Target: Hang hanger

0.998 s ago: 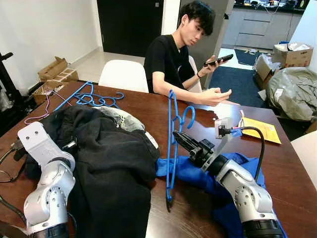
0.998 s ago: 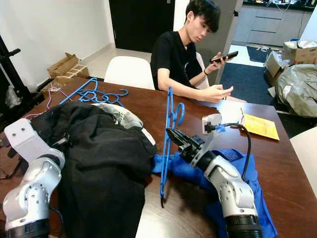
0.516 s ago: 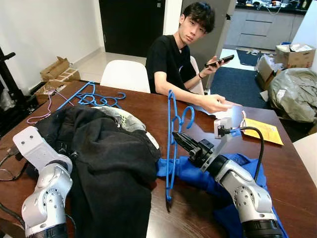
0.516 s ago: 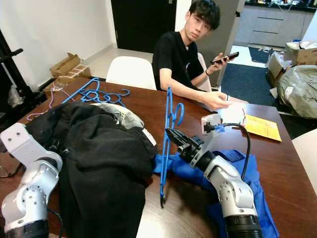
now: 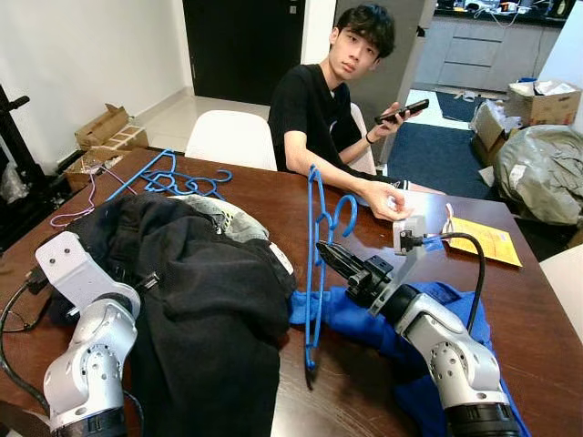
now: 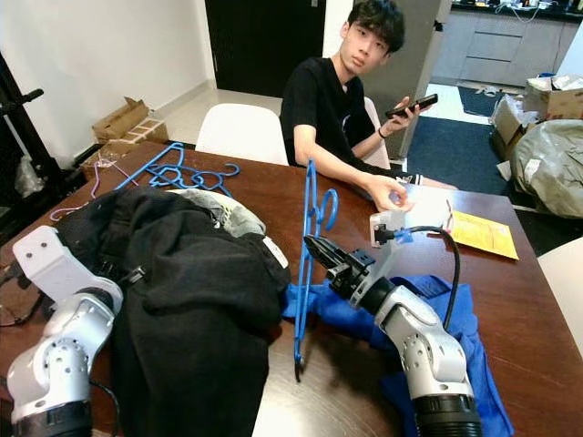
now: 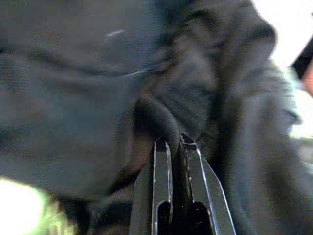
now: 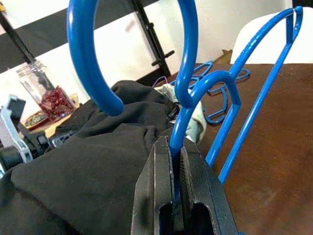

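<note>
A blue plastic hanger [image 5: 312,273] is held up above the brown table [image 5: 273,196], hook uppermost. My right gripper [image 5: 322,248] is shut on its neck just below the hook; the right wrist view shows the blue rod [image 8: 182,127] pinched between the fingers. A heap of black clothing [image 5: 209,300] covers the table's left half. My left gripper [image 7: 175,142] is buried in its left side and shut on a fold of the black fabric [image 7: 88,88]. A blue garment [image 5: 344,316] lies under my right arm.
Several more blue hangers [image 5: 173,180] lie tangled at the table's far left. A person [image 5: 319,109] sits on the far side with a phone, one hand [image 5: 381,198] over the table. A yellow envelope [image 5: 490,238] lies far right, a white chair [image 5: 232,138] behind.
The person's outstretched hand has come lower and slightly forward. My left wrist has shifted slightly. The right gripper and hanger have stayed put.
</note>
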You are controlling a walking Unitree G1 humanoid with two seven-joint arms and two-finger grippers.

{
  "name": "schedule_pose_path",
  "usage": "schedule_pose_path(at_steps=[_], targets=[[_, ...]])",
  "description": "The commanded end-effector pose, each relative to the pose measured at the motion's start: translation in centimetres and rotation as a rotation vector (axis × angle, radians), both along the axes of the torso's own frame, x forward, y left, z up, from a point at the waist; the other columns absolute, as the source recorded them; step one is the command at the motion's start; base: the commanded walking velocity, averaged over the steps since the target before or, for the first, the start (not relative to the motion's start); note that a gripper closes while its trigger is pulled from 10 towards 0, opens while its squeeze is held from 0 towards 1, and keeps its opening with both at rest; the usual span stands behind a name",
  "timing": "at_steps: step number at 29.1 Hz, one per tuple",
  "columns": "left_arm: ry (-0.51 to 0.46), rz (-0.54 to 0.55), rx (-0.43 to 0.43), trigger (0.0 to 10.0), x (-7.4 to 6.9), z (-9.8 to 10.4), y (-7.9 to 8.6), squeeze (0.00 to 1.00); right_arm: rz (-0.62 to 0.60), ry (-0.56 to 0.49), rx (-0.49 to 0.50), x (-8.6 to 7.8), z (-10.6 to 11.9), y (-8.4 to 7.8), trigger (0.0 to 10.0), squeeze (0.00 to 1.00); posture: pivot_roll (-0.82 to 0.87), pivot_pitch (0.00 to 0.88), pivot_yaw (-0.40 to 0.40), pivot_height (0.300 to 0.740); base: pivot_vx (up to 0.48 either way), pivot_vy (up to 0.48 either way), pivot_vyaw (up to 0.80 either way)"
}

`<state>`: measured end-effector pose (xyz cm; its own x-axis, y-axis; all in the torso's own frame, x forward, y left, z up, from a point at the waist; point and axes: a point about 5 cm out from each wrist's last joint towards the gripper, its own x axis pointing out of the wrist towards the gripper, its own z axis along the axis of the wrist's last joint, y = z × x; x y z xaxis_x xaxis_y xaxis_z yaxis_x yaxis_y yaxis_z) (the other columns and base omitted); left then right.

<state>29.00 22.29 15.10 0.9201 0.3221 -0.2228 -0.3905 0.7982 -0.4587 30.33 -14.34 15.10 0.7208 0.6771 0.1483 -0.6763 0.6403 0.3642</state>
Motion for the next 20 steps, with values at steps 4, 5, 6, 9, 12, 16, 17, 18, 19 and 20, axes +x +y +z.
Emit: schedule_pose_path(at_steps=[4,5,6,9,12,16,17,18,19,20], targets=[[-0.270,-0.151,0.141,0.0,0.8,5.9,-1.7,0.00,-0.002,-0.015,-0.018,0.0,0.1,0.0,10.0,0.00,0.07,0.000,-0.044,0.740,0.000,0.000,0.00],[-0.448,-0.252,0.235,0.0,0.7,10.4,-2.9,0.00,-0.004,-0.015,-0.016,0.0,0.1,0.0,10.0,0.00,0.07,0.000,-0.042,0.740,0.000,0.000,0.00],[-0.558,-0.319,0.299,0.0,0.3,13.3,-3.7,0.00,-0.004,-0.016,-0.015,0.1,0.1,0.1,10.0,0.00,0.07,0.000,-0.042,0.740,0.000,0.000,0.00],[-0.644,-0.387,0.357,0.0,-0.2,15.6,-4.5,0.00,-0.007,-0.016,-0.013,0.1,0.1,0.1,10.0,0.00,0.07,0.000,-0.042,0.740,0.000,0.000,0.00],[-0.696,-0.467,0.420,0.0,-0.5,17.0,-5.4,0.00,-0.012,-0.017,-0.008,0.2,0.1,0.2,10.0,0.00,0.07,0.000,-0.040,0.740,0.000,0.000,0.00],[-0.709,-0.525,0.437,0.0,-0.4,17.4,-6.1,0.00,-0.016,-0.019,-0.005,0.2,0.2,0.2,10.0,0.00,0.07,0.000,-0.039,0.740,0.000,0.000,0.00],[-0.721,-0.540,0.441,0.0,-0.4,17.7,-6.4,0.00,-0.020,-0.020,-0.004,0.3,0.2,0.1,10.0,0.00,0.07,0.000,-0.040,0.740,0.000,0.000,0.00],[-0.721,-0.540,0.441,0.0,-0.4,17.7,-6.4,0.00,-0.020,-0.020,-0.004,0.3,0.2,0.1,10.0,0.00,0.07,0.000,-0.040,0.740,0.000,0.000,0.00],[-0.721,-0.540,0.441,0.0,-0.4,17.7,-6.4,0.00,-0.020,-0.020,-0.004,0.3,0.2,0.1,10.0,0.00,0.07,0.000,-0.040,0.740,0.000,0.000,0.00],[-0.743,-0.552,0.443,0.0,-0.4,18.2,-6.7,0.00,-0.025,-0.021,-0.001,0.3,0.2,0.0,10.0,0.00,0.07,0.000,-0.040,0.740,0.000,0.000,0.00]])
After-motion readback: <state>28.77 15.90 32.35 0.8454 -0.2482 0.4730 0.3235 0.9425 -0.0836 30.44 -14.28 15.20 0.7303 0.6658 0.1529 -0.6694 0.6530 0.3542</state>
